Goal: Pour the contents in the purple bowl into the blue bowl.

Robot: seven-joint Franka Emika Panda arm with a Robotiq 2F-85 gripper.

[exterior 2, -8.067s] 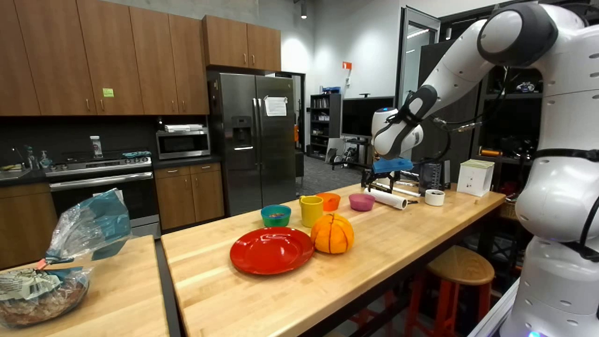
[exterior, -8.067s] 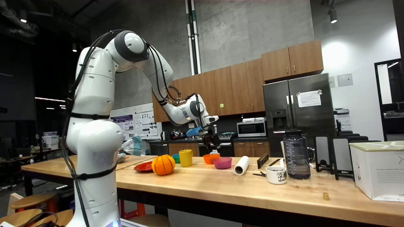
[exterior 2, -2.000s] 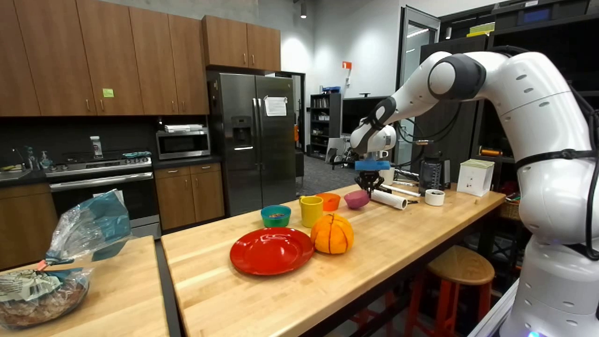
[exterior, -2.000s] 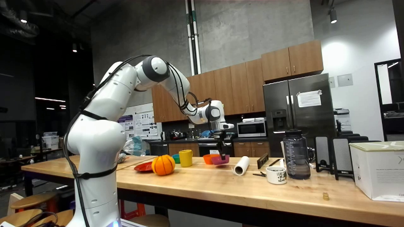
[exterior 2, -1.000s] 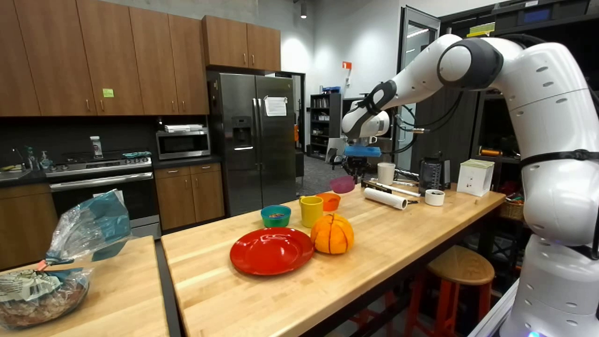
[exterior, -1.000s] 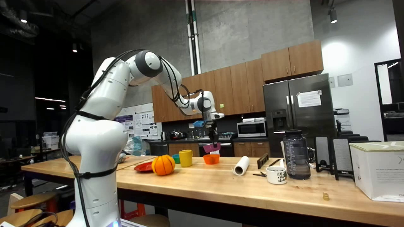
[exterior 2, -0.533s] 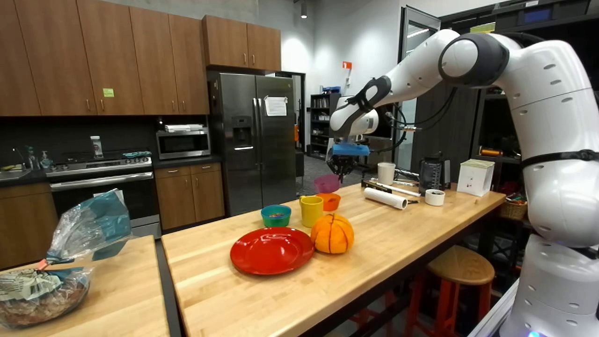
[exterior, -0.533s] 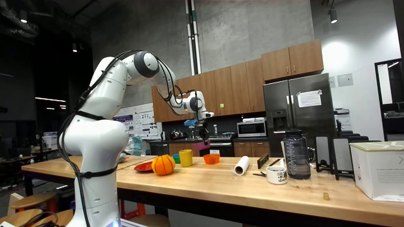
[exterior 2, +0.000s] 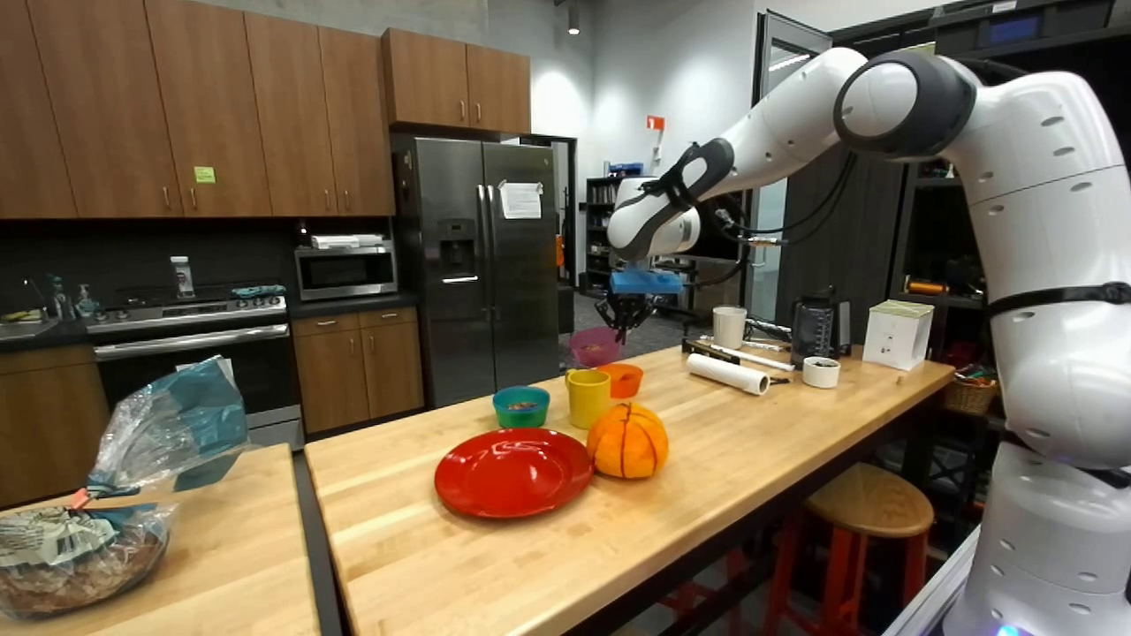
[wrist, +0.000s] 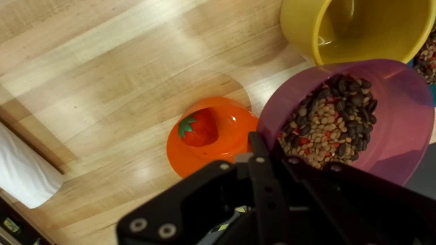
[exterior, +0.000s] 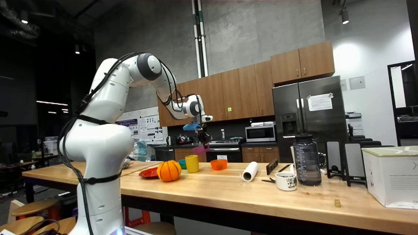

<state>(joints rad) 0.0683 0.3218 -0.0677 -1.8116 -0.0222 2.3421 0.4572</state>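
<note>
My gripper (wrist: pixel 266 144) is shut on the near wall of the purple bowl (wrist: pixel 402 109), one finger inside the wall and one outside. Dark beans, tan lentils and red bits (wrist: pixel 327 126) lie in that bowl. Both exterior views show the purple bowl (exterior: pixel 200 149) (exterior 2: pixel 595 347) held in the air, somewhat tilted, below the gripper (exterior 2: pixel 622 336). The blue bowl (exterior 2: pixel 521 408) stands on the table beyond the yellow mug and holds some mixed bits. Only a sliver of the blue bowl (wrist: pixel 433 91) shows at the right edge of the wrist view.
A yellow mug (exterior 2: pixel 588 399) stands between the blue bowl and an orange bowl (exterior 2: pixel 626 381) with a strawberry (wrist: pixel 201 129). Nearby are a red plate (exterior 2: pixel 512 474), an orange pumpkin (exterior 2: pixel 627 442) and a white paper roll (exterior 2: pixel 728 374).
The gripper has taken hold of the purple bowl and lifted it off the table. Over the last second it has carried the bowl past the orange bowl, towards the yellow mug and blue bowl.
</note>
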